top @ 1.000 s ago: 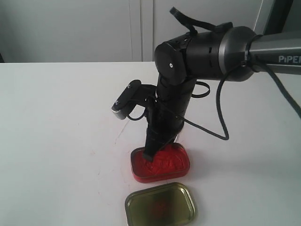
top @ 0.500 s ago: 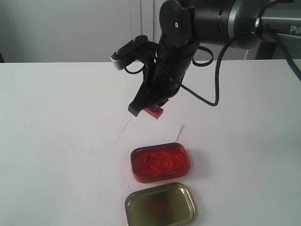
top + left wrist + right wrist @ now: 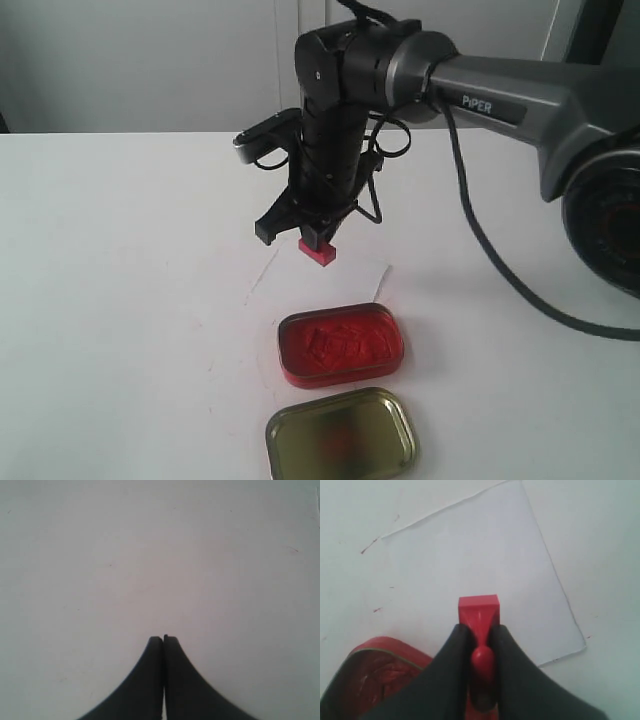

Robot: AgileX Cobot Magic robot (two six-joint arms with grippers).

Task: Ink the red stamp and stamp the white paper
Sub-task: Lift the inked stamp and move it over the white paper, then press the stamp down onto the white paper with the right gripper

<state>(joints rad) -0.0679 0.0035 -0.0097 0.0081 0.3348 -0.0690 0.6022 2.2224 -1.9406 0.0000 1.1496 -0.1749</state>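
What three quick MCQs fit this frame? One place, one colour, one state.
1. The red stamp is:
A. lying on the bare table
B. held over the white paper
C. out of view

2. The paste in the open tin is:
A. red
B. blue
C. black

3. The right gripper is:
A. open and empty
B. shut on the red stamp
C. out of view

Answers:
1 B, the right wrist view shows the stamp's base over the sheet.
2 A, the tin's filling is bright red in the exterior view.
3 B, both jaws pinch the stamp's knob.
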